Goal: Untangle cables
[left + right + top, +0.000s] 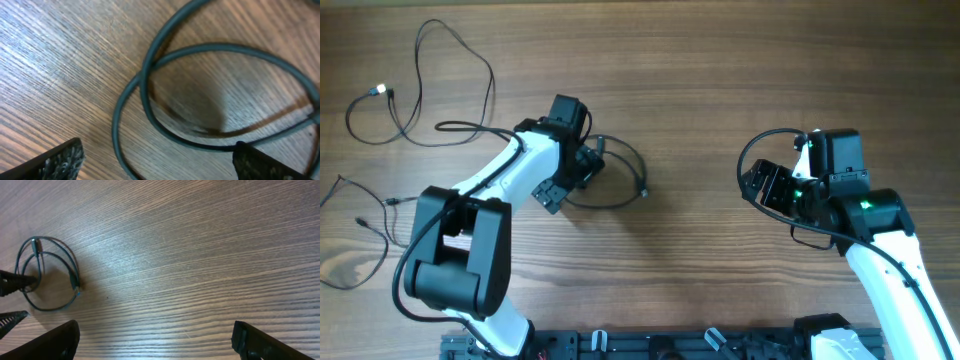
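A small looped black cable lies at the table's middle left. My left gripper is low over its left side, open, with the loops just ahead of and between its fingertips. A second cable with a silvery tip is spread out at the far top left. A third thin cable lies at the left edge. My right gripper is open and empty over bare wood on the right. The looped cable also shows in the right wrist view.
The wooden table carries only the cables. The thicker black wire on the right arm arcs beside the right gripper. The arm bases stand at the front edge.
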